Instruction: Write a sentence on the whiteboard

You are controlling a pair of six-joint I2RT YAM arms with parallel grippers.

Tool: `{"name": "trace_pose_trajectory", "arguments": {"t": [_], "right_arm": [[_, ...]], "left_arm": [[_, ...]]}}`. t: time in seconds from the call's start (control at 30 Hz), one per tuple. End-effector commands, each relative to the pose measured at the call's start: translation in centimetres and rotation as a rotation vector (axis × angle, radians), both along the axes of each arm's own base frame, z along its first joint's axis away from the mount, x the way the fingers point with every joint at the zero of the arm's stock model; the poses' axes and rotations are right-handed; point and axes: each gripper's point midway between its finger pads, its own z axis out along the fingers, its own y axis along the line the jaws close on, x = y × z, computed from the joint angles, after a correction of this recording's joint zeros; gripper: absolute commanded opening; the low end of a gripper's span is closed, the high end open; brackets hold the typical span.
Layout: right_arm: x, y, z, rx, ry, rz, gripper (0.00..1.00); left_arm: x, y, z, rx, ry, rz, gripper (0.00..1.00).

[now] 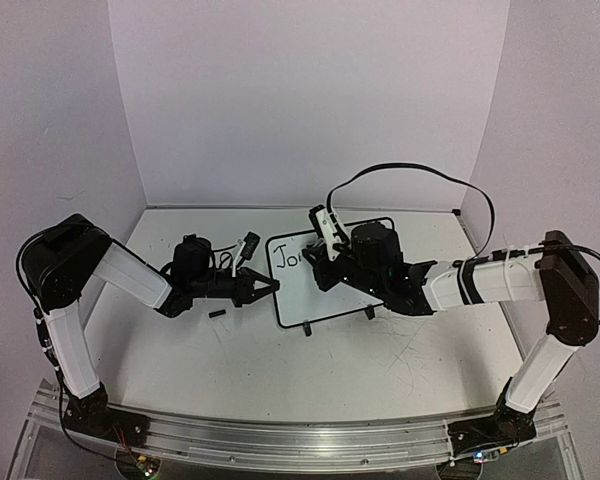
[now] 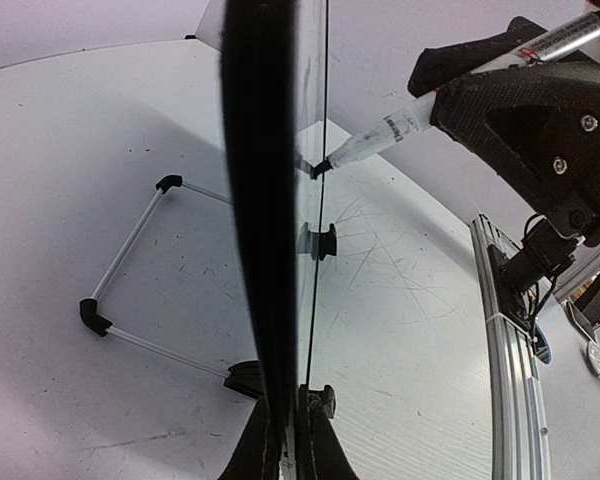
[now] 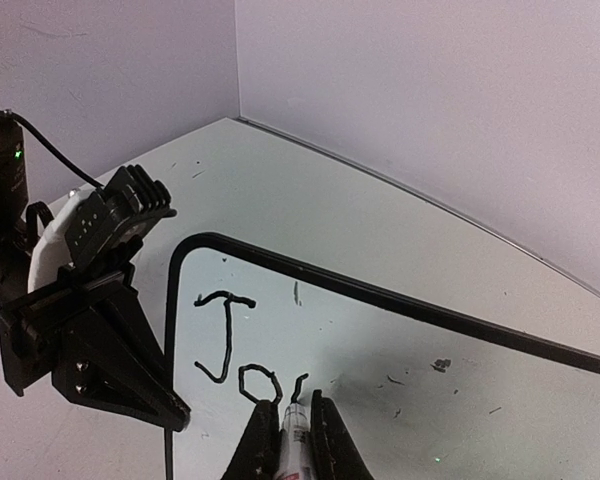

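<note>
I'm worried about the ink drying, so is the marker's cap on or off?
Off. The marker has its bare black tip on the whiteboard, beside the letters Jo.

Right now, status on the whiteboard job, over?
Left gripper shut on whiteboard edge. Right gripper shut on marker, tip on board. Sentence at "Jo", third letter begun. Loose black bit beside board, not blocking.

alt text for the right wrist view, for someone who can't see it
The right gripper, shut on a marker, presses its tip to the whiteboard, where black lettering so far reads "Jo" plus a started stroke. At left, the left gripper clamps the board's black-framed edge.
</note>
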Motion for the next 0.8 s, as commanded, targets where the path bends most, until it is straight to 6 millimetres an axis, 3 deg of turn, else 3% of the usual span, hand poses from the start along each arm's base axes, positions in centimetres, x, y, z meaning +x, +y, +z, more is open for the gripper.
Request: {"name": "trace_pose_trajectory", "arguments": {"t": [0.0, 0.33, 0.77], "right_arm": [[0.6, -0.5, 0.8, 0.016, -0.021, -0.046, 0.0], [0.8, -0.8, 1.0, 0.006, -0.027, -0.064, 0.0], [2.0, -1.2, 3.7, 0.025, -0.096, -0.11, 0.0]], "left_arm": [[0.3, 0.2, -0.1, 0.036, -0.044, 0.01, 0.0], [0.3, 0.2, -0.2, 0.037, -0.043, 0.009, 0.0], [0.3, 0.2, 0.0, 0.036, -0.045, 0.011, 0.0]]}}
